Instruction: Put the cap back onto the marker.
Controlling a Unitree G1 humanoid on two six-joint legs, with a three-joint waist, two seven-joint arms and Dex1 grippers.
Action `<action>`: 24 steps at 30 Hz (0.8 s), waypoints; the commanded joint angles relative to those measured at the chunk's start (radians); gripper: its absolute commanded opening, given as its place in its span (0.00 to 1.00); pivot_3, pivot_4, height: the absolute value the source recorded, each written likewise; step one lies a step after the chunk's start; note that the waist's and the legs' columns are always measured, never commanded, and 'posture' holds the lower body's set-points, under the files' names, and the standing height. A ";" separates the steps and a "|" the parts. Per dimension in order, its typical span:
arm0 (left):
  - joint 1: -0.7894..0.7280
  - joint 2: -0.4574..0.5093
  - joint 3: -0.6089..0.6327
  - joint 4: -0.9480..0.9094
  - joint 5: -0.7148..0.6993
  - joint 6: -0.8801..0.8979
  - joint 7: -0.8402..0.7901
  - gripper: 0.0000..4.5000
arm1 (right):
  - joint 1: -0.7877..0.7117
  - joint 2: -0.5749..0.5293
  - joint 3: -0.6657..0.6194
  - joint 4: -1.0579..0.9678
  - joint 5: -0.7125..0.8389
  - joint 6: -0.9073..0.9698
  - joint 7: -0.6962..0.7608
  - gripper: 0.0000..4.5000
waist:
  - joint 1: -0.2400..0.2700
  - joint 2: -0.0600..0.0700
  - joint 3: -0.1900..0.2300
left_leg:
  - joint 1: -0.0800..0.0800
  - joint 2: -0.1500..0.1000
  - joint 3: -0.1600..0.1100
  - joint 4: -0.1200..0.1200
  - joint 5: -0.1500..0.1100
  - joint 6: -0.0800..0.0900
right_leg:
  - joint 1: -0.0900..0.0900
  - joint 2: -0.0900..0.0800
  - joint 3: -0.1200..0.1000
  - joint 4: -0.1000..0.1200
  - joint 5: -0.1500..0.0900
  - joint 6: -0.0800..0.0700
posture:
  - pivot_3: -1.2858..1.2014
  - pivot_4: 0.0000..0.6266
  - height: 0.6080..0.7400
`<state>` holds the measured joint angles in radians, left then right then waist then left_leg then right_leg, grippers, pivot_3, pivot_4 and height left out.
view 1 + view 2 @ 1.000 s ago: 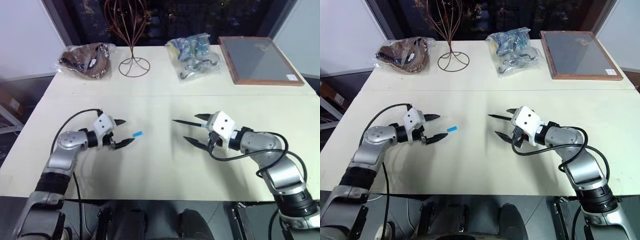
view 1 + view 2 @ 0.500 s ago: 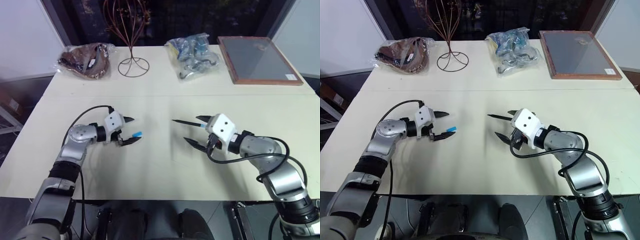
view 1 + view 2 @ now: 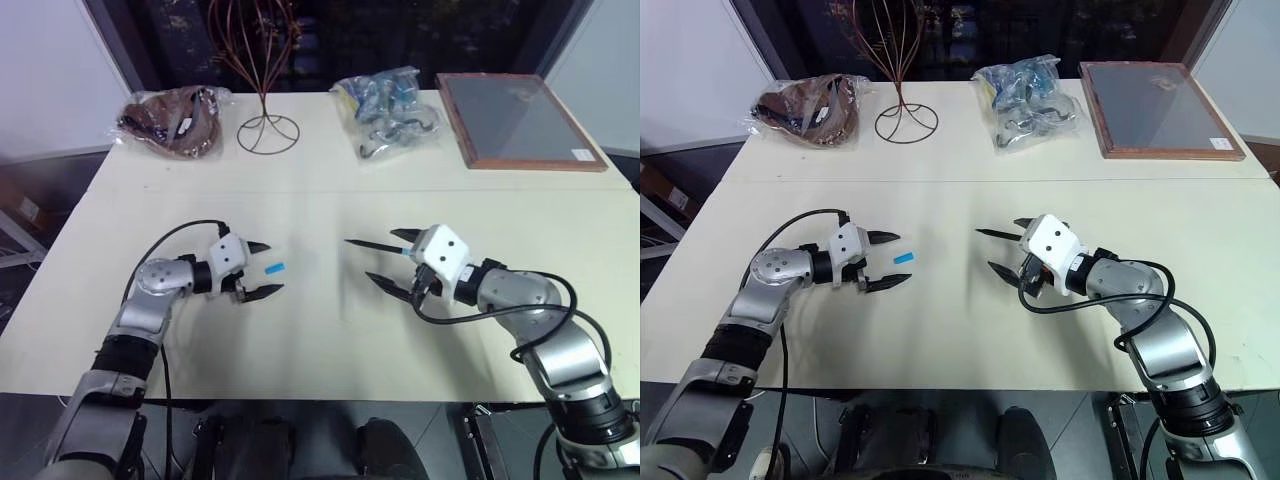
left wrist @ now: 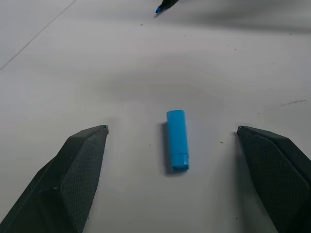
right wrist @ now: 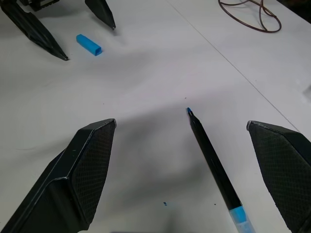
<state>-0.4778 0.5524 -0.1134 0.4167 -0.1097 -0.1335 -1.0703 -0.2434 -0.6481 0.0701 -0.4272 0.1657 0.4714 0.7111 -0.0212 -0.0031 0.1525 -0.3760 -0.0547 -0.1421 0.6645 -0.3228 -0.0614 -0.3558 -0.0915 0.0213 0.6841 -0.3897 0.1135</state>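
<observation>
Cap (image 4: 177, 140): lies on your table between the spread fingers of the left gripper (image 3: 270, 268), untouched.
Marker (image 5: 212, 165): flat between your wide-open right gripper (image 3: 392, 259) fingers.

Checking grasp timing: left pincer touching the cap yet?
Apart. In the left wrist view the cap lies on the table between the open left pincer fingers, bare table on both sides.

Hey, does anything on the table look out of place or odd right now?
Yes: the marker lies uncapped on the table, and its blue cap lies apart from it, between the open left gripper fingers. A few tiny blue specks dot the table near the marker.
</observation>
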 commanded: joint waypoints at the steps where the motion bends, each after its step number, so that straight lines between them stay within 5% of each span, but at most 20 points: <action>1: 0.014 0.016 0.008 -0.022 0.002 0.030 0.008 0.99 | -0.014 0.005 -0.006 -0.017 0.004 -0.024 0.000 1.00 | 0.000 0.000 0.000 | 0.000 0.000 0.000 0.000 0.000 0.000 | 0.000 0.000 0.000 0.000 0.000 0.000 | 0.52 0.24 1.00; 4: 0.009 0.018 0.006 -0.016 0.005 0.045 0.010 0.81 | -0.016 0.005 -0.005 -0.015 0.004 -0.024 0.000 1.00 | 0.000 0.000 0.000 | 0.000 0.000 0.000 0.000 0.000 0.000 | 0.000 0.000 0.000 0.000 0.000 0.000 | 0.52 0.24 1.00; 11: 0.004 0.026 -0.002 0.010 0.011 0.047 0.002 0.01 | -0.012 0.006 -0.006 -0.017 0.003 -0.025 -0.002 1.00 | 0.000 0.000 0.000 | 0.000 0.000 0.000 0.001 0.000 0.000 | 0.000 0.000 0.000 0.001 0.000 0.000 | 0.52 0.24 1.00; 24: -0.002 0.038 0.032 -0.042 -0.044 0.025 -0.023 0.01 | -0.036 -0.012 -0.009 0.025 0.000 -0.047 0.027 1.00 | -0.002 0.000 0.000 | 0.000 0.000 0.000 0.001 0.000 0.000 | 0.000 0.000 0.000 0.001 0.000 0.000 | 0.52 0.24 1.00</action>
<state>-0.4766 0.5697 -0.1219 0.4187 -0.1247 -0.1008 -1.0846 -0.2561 -0.6487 0.0712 -0.4027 0.1622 0.4507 0.7240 -0.0234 -0.0031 0.1525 -0.3757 -0.0545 -0.1421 0.6651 -0.3228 -0.0614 -0.3559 -0.0911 0.0213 0.6851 -0.3897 0.1135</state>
